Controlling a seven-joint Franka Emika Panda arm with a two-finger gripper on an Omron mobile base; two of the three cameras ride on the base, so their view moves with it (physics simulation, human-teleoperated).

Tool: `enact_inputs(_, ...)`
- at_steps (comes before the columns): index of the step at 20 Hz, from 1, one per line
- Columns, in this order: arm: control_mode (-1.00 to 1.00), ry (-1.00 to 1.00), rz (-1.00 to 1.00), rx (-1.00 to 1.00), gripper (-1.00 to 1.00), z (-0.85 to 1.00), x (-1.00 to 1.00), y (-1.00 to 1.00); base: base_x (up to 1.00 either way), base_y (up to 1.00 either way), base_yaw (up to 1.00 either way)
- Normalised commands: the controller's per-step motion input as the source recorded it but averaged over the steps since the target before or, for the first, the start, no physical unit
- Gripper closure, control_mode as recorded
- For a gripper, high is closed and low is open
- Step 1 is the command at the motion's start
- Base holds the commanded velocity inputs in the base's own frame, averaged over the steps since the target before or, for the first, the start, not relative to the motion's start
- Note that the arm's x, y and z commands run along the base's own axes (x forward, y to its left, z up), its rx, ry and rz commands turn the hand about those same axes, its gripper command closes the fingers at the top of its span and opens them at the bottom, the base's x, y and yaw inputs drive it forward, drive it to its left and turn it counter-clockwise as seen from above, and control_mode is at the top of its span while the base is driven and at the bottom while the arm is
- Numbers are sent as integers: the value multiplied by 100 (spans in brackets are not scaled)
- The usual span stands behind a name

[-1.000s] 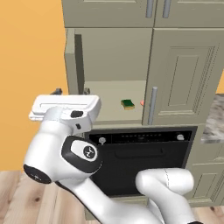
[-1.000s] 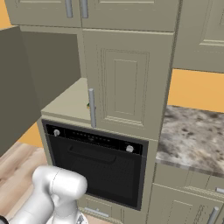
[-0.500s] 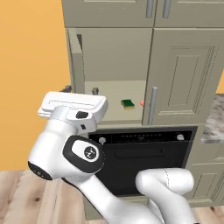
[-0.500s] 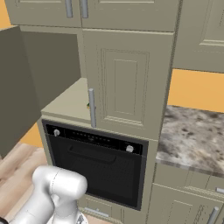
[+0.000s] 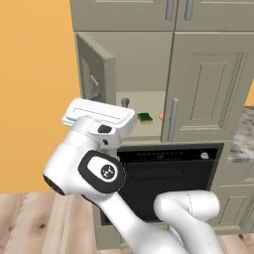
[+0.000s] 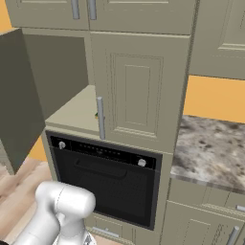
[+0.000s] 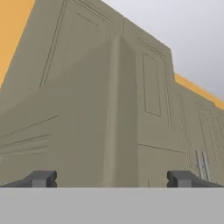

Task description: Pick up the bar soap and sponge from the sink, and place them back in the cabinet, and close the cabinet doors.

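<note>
The cabinet [image 5: 141, 64] stands with its left door [image 5: 94, 69] swung open and its right door [image 5: 211, 84] shut. On the beige shelf [image 5: 149, 103] lies the green-and-yellow sponge [image 5: 145, 117], and the pink bar soap [image 5: 161, 117] peeks out beside the right door's handle. My gripper [image 5: 109, 100] hovers in front of the open left door, open with nothing held. In the hand view my gripper [image 7: 112, 179] faces that door's edge [image 7: 116, 109] head-on, with the dark fingertips [image 7: 41, 178] wide apart. The sink is out of view.
A black-fronted oven [image 5: 168, 183] sits under the cabinet, also in the right base view [image 6: 105, 177]. Shorter doors with paired handles [image 5: 178, 10] are above. A speckled counter [image 6: 210, 143] lies to the right, an orange wall [image 5: 34, 99] to the left.
My hand has shifted right and slightly up, closer to the open left cabinet door. The jaws stay open; sponge and soap have not moved, but the left door has swung partly closed.
</note>
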Motion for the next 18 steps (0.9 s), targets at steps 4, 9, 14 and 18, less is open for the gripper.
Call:
enact_inputs(4,-100,0,-15,0,-100,0,30,-58,0,0,0)
enact_inputs(9,-100,0,-14,1,-100,0,30,-56,0,0,0)
enact_inputs(14,-100,0,-12,1,-100,0,29,-52,0,0,0)
enact_inputs(18,-100,0,-6,3,-100,0,32,-52,0,0,0)
